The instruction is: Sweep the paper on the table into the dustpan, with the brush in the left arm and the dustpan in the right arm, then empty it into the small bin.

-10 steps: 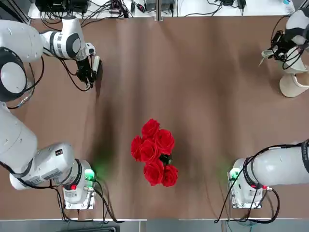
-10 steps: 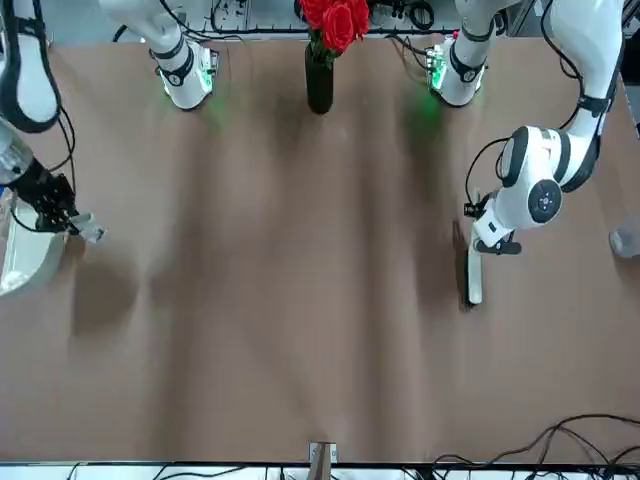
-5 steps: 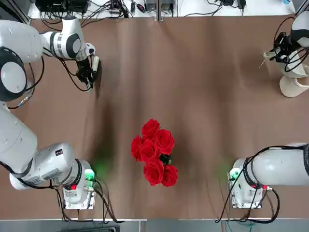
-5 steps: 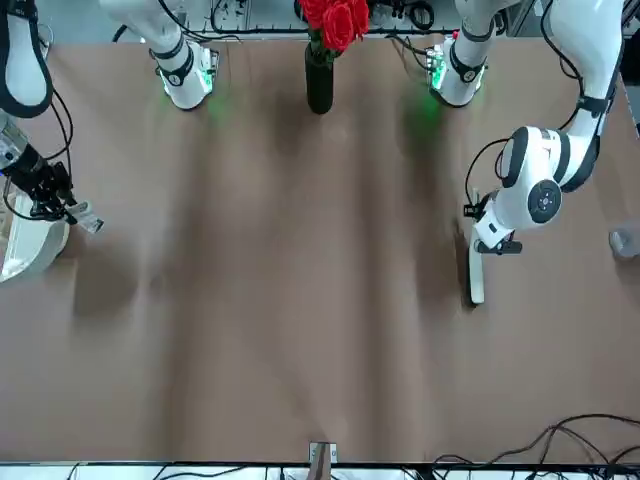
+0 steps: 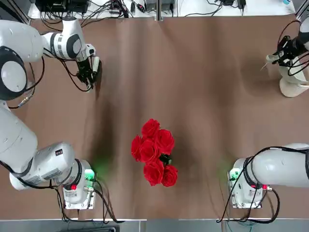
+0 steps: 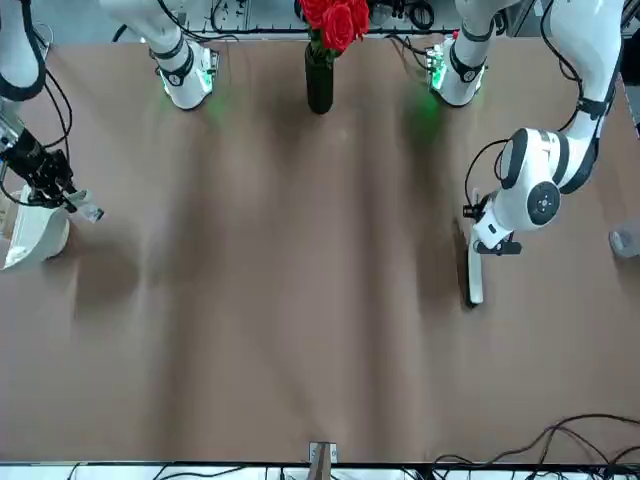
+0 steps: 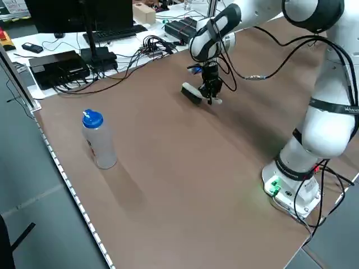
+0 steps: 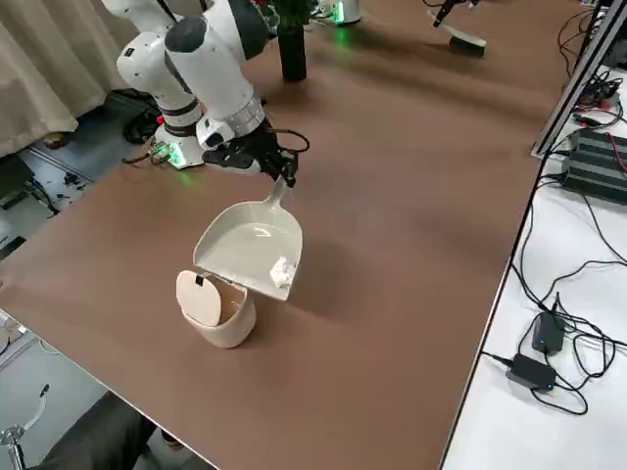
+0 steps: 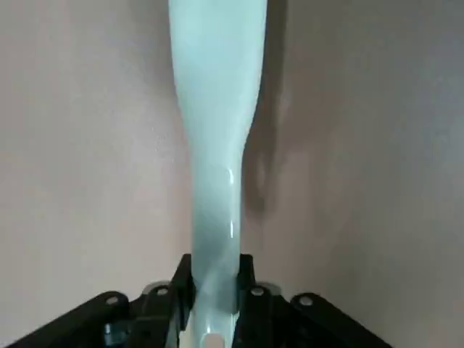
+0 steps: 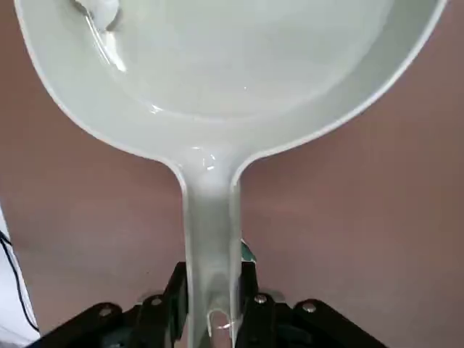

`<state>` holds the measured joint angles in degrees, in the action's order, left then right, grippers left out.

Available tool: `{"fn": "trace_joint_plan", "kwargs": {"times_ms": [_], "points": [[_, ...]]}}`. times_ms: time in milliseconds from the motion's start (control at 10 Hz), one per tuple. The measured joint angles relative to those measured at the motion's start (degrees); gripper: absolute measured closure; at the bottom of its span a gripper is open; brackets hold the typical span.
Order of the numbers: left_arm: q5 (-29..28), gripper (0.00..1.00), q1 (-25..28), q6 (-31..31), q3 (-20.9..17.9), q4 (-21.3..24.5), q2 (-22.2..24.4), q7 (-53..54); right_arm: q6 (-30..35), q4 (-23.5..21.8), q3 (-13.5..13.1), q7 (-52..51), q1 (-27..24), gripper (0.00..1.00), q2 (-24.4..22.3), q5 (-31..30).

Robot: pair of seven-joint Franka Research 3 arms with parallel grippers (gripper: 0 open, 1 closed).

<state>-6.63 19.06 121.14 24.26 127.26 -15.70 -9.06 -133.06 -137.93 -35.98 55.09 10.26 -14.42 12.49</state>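
My right gripper (image 8: pixel 266 162) is shut on the handle of the pale dustpan (image 8: pixel 250 243), holding it above the brown table (image 8: pixel 411 196) at its right edge. The scoop hangs partly over the small cream bin (image 8: pixel 217 315). The white paper wad (image 8: pixel 282 269) lies inside the scoop near its front lip, and also shows as the paper (image 10: pixel 101 9) in the right wrist view. My left gripper (image 5: pixel 90 73) is shut on the handle of the brush (image 6: pixel 473 272), whose bristle end rests on the table at the far left. The brush handle (image 9: pixel 216 145) runs straight out from the fingers.
A dark vase of red roses (image 5: pixel 155 151) stands at the near middle, between the arm bases. A clear bottle with a blue cap (image 7: pixel 98 140) stands near the table's left edge. Cables and electronics (image 7: pixel 67 64) lie beyond the far edge.
My right gripper has carried the dustpan a little toward the robot's side, over the bin. The left arm and the brush have stayed put.
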Motion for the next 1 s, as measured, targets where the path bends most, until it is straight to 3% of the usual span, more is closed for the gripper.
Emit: {"fn": "trace_joint_plan", "kwargs": {"times_ms": [600, 800, 1000], "points": [[0.0, 0.61, 0.4, 0.1, 0.0, -0.4, -0.7, 0.0, 1.3, -0.9, -2.1, 0.0, -0.6, 0.67, -0.9, 0.0], [0.0, 0.41, 0.4, 0.1, 0.0, -0.6, -0.7, -0.1, 2.1, -1.4, -2.4, 0.0, -0.6, 0.67, -1.8, 0.0], [0.0, 0.11, 0.4, -1.1, 0.0, -2.4, -0.3, -0.8, 3.7, -1.5, -2.6, 0.0, -0.8, 0.67, -3.0, 0.0]]}}
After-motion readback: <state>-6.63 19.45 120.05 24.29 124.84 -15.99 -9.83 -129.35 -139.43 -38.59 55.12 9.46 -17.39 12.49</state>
